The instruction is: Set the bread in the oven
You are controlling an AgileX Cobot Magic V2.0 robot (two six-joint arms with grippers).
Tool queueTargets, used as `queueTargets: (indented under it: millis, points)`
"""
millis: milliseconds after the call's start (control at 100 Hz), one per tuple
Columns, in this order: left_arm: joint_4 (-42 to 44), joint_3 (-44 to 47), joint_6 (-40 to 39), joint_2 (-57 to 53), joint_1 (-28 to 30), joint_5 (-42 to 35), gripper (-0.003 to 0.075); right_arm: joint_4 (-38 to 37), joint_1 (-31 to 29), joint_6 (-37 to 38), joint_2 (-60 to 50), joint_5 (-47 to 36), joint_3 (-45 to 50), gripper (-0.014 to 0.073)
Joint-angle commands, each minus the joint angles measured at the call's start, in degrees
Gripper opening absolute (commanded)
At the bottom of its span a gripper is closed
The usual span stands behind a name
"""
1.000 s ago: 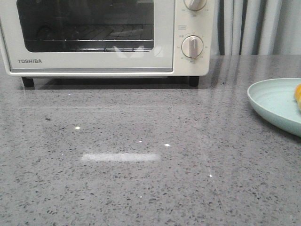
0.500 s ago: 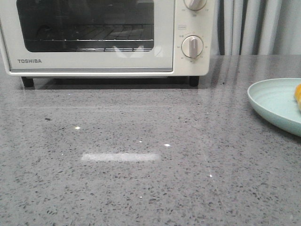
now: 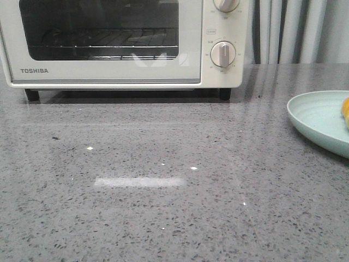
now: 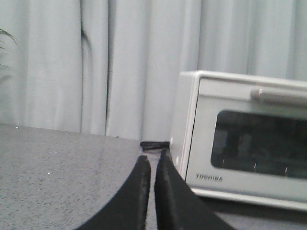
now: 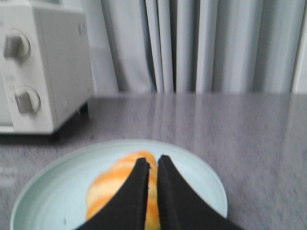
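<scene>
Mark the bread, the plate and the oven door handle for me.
bread (image 5: 117,179): right wrist view, striped top left of the jaws.
plate (image 3: 313,117): front view, bare inner surface.
oven door handle (image 4: 280,95): left wrist view, middle of the bar.

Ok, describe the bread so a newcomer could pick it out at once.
Start at the cream-white Toshiba toaster oven at the back of the grey speckled table, then look to its right for the pale green plate. The bread lies on it: a golden-yellow roll with paler cream stripes, the plate's only item.
</scene>
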Motion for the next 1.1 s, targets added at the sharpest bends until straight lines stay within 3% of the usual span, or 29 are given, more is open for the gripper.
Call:
queueTargets:
  millis: [0,140,260,500,750,910,1090]
  points:
    - [-7.33,1.17,-2.77,-1.73,-0.40,-8.96,-0.0020,2.15,-0.07,2.42,-1.03,-10.08,0.56,0.0015]
    - [-10.27,1.18,-3.41,-1.73,-0.40,-13.06,-0.0020,3.59,-0.07,11.08,-1.03,-12.32,0.56,0.0015]
    - [-10.82,1.18,-8.48,-1.73,-0.40,-14.22,-0.0020,3.59,-0.07,11.65,-1.03,-15.79,0.56,0.0015]
    - [-8.84,-0.62,-8.59,-1.73,-0.40,-12.66,-0.0020,2.48,-0.07,11.65,-1.03,-33.35,0.44,0.0015]
    - [0.65,-7.79,-8.59,-0.41,-0.40,-5.19,-0.0020,-6.46,-0.07,14.60,-1.03,-23.88,-2.85,0.0015]
    - [0.97,-13.04,-8.59,2.27,-0.40,0.17,-0.0020,-8.34,-0.07,14.60,-1.03,-21.62,-6.21,0.0015]
    - [1.86,-19.52,-8.59,8.07,-2.37,5.48,-0.0020,-9.30,-0.07,14.60,-0.65,-10.52,-12.14,0.0015]
